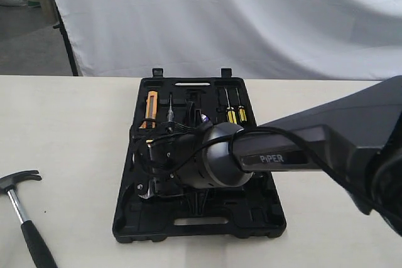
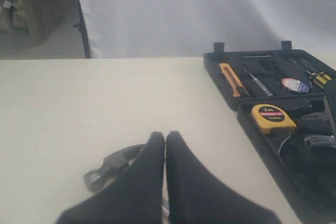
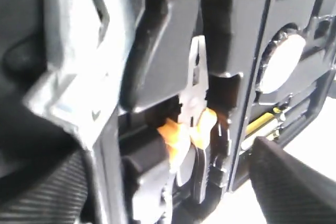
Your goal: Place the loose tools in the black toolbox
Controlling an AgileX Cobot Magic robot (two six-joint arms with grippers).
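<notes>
Our right gripper (image 1: pixel 156 166) hangs low inside the black toolbox (image 1: pixel 264 214). Its fingers (image 3: pixel 294 182) are spread wide beside the orange-handled pliers (image 3: pixel 197 129), probably to let a tool settle into its recess. The grey shape (image 3: pixel 68 82) alongside may be the adjustable wrench, but the view is too cramped to say. Our left gripper (image 2: pixel 165 139) is pressed together and empty, poised above the claw hammer (image 1: pixel 25 214), likely the next pick. The hammer lies flat on the table (image 1: pixel 81 123), well left of the case, head toward the backdrop and handle toward the near edge.

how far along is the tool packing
Done: tape roll sits in the black toolbox. In hand: right gripper open over what looks like the wrench, lying in the toolbox. Left: claw hammer lies on the table, below the shut left gripper.
</notes>
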